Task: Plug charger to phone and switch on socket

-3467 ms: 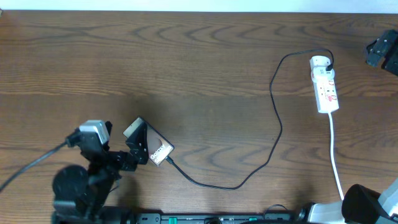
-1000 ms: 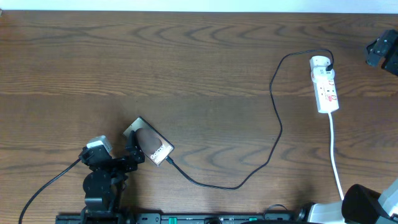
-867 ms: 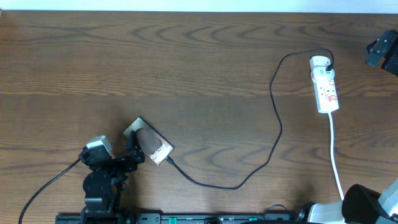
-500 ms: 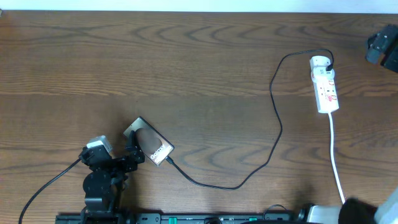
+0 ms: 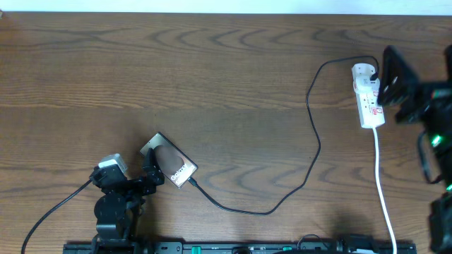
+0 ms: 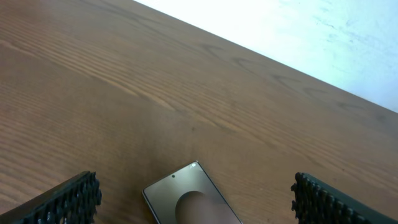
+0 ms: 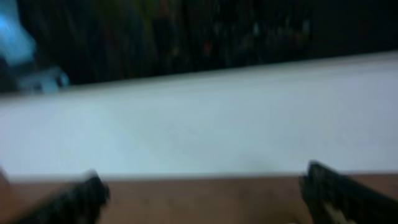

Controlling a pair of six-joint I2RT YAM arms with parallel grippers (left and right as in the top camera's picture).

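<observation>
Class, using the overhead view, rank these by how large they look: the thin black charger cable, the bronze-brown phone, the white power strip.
Largest: thin black charger cable, by far the longest.
Then the bronze-brown phone and white power strip: they look about alike, so I leave them unranked.

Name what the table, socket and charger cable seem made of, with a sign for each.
Table: wood or wood-look laminate, matte; brown grain lines. Socket: probably hard white plastic; smooth moulded body. Charger cable: likely a black rubbery or plastic sheath; it lies in loose curves.
</observation>
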